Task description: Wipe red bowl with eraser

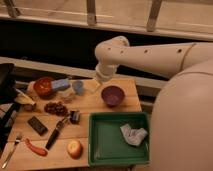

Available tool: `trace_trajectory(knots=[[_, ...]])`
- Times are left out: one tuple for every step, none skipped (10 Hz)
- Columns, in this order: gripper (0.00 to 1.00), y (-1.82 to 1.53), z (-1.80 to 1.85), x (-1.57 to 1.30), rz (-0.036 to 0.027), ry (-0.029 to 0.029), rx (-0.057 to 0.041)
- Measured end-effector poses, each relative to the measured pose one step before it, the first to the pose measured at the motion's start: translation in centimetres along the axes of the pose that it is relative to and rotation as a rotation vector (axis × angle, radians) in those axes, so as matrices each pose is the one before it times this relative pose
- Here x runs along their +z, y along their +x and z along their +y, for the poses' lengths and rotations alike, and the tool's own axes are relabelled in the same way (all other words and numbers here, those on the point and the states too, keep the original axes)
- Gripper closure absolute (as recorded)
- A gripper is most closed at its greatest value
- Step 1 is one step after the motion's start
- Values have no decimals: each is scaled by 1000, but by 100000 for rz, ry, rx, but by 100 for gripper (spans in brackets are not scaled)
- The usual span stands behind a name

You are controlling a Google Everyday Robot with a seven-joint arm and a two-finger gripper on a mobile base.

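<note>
The red bowl (43,86) sits at the back left of the wooden table (95,107). The eraser (37,125), a flat black block, lies on the table's left front part, well in front of the bowl. My gripper (94,84) hangs at the end of the white arm (145,52), above the back middle of the table. It is between a small grey-blue cup (78,87) and the purple bowl (112,95). It is right of the red bowl and far from the eraser. Nothing shows in it.
A light-blue block (61,83) lies next to the red bowl. Grapes (56,107), a black-handled knife (56,133), an apple (75,148), a red chili (35,148) and a fork (12,151) lie on the left half. A green tray (105,147) holds a crumpled cloth (133,134).
</note>
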Motion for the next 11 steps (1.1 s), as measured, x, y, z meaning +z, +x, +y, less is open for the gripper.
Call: trace_trajectory(knots=[[21,-1118,2531,769,643,-2095,-4989],[21,-1325,3184,966,781,-2339,-6612],[21,-1261,2721,828,589,-2215,-5596],[21,-1390,2685,708,251,-2584,-5403],[21,-1169,2077,532,-266,-2217,-4627],[21,-679,1245,272,-309,-1628,-2395],[21,236,-392,-96,93,770,93],[21,-25,39,33,76,-41,-95],[21,-82,96,22,-35,-123,-150],[21,-44,68,17,-32,-125,-44],[21,173,-131,-36,65,114,313]])
